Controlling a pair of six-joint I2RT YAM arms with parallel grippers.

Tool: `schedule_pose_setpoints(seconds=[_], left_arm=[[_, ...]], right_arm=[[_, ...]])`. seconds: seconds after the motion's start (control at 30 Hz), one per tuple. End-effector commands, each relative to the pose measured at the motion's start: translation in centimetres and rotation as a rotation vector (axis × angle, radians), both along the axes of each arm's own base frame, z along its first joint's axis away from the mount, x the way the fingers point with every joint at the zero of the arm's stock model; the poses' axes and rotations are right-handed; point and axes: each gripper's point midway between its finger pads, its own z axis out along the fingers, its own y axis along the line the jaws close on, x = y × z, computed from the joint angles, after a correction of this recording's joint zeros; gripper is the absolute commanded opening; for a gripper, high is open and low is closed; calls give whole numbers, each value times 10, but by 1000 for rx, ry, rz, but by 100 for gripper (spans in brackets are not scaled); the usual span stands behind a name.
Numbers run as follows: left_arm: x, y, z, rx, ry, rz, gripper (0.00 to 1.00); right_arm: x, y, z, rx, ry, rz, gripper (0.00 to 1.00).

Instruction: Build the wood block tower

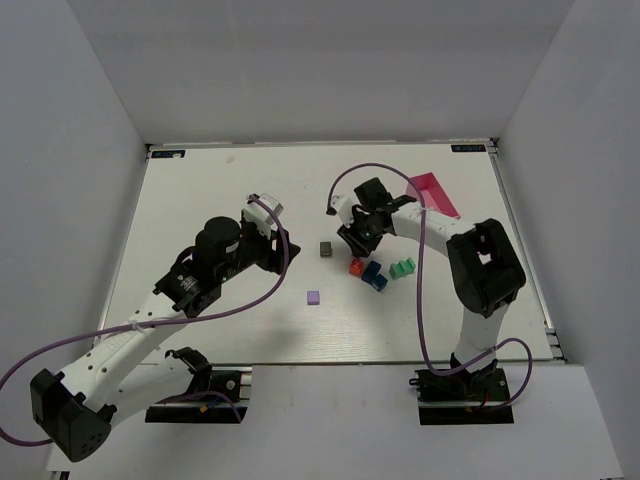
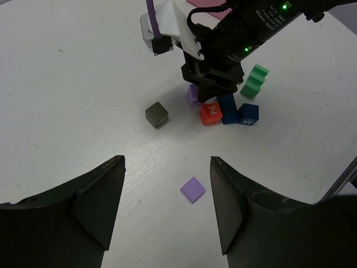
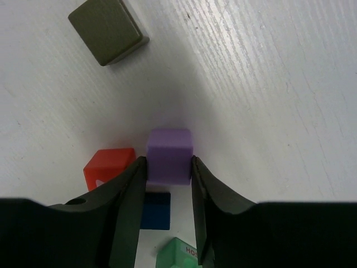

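My right gripper (image 3: 168, 160) is shut on a lilac cube (image 3: 169, 151) that sits on the table, one finger pressed against each side. A red block (image 3: 109, 164), a blue block (image 3: 155, 210) and a green block (image 3: 178, 254) lie close around it. A dark grey block (image 1: 326, 249) stands alone to their left. My left gripper (image 2: 167, 162) hangs open above another lilac cube (image 2: 192, 188), apart from it. No tower is in view; the wood blocks all lie singly.
A pink tray (image 1: 435, 193) lies at the back right, behind the right arm. A second blue block (image 2: 248, 113) sits beside the first. White walls close in the table on three sides.
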Motion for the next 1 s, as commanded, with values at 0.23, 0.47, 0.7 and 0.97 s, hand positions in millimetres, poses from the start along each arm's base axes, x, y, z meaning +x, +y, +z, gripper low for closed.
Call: schedule_pose_setpoints(seconds=[0.23, 0.47, 0.7, 0.97], left_arm=[[-3, -4, 4, -15, -12, -22, 74], [-3, -4, 4, -15, -12, -22, 74], [-3, -4, 4, -15, -12, -22, 74], [-2, -4, 1, -9, -5, -22, 74]], right_arm=[[2, 21, 16, 49, -17, 197, 27], [-1, 31, 17, 74, -27, 365, 26], [-2, 37, 19, 84, -40, 499, 26], [1, 42, 13, 76, -74, 652, 26]])
